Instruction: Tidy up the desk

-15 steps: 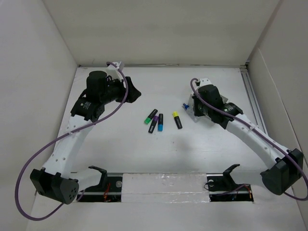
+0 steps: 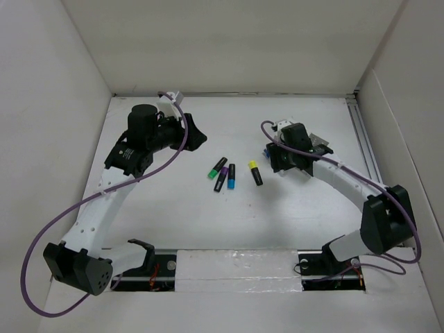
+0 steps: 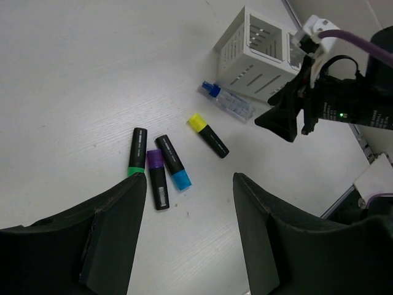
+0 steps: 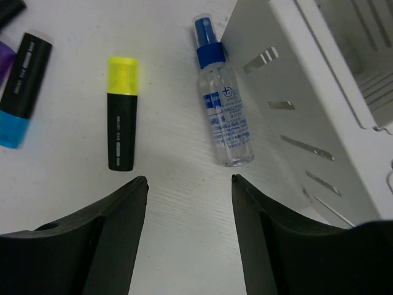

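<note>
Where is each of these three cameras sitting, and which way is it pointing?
Top external: fixed above and behind the arms, looking down on the desk; both arms show whole, bases at the bottom.
Left wrist: on the left arm, looking slantwise across the highlighters to the white box and the right arm; open left gripper below.
Right wrist: on the right arm, looking down from close; open right gripper below.
Shared: both wrist views show the yellow highlighter and spray bottle.

Right wrist view: desk (image 4: 178, 184) runs past left, top and bottom edges, white box (image 4: 319, 98) cropped top and right, purple highlighter (image 4: 3, 61) mostly cropped left, spray bottle (image 4: 225, 123) label print illegible, top view: box largely under right arm (image 2: 333, 173)
</note>
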Robot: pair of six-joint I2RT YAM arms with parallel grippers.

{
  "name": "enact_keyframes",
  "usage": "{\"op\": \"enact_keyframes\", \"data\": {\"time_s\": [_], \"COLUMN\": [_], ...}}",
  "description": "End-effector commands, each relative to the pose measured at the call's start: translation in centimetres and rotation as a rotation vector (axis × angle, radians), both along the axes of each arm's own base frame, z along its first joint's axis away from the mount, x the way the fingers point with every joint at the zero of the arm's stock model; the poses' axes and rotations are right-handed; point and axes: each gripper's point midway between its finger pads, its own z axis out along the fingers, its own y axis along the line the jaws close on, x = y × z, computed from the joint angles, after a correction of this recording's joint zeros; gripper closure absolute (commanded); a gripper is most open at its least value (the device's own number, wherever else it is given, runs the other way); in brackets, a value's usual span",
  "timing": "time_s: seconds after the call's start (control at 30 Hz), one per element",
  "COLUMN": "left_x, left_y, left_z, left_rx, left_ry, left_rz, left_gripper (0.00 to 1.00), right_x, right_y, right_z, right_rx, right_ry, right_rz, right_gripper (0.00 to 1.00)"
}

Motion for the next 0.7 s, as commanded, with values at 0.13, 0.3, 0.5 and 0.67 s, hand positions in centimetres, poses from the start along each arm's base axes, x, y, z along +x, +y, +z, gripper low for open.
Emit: {"op": "enact_keyframes", "data": {"time_s": [0.13,0.3,0.5,0.67], "left_x": [0.3,0.0,0.1,0.1], "left_y": [-0.8,-0.1,0.6,1.2], "left_z": [2.7,4.0,4.5,5.0], "left_rx": [-0.052,-0.056,-0.028,-0.003], "left_ry": [-0.067,-0.109,-0.122,-0.135], "left_rz": [-0.029,0.006,0.034,0.057], "left_gripper": [0.47,0.47,0.47,0.47], "right_x": [3.5,4.5,4.7,4.8], "right_y": [-0.5,-1.0,-0.4,-0.1], "right_z": [-0.4,-2.4,-5.3,-6.8], "right_rx": [-0.069,-0.072,-0.066,-0.097], "right_ry": [-0.027,-0.006,0.05,0.051], "right_rz": [-0.024,-0.134,-0.219,-0.295], "right_gripper": [0.37,0.36,0.35,0.32]}}
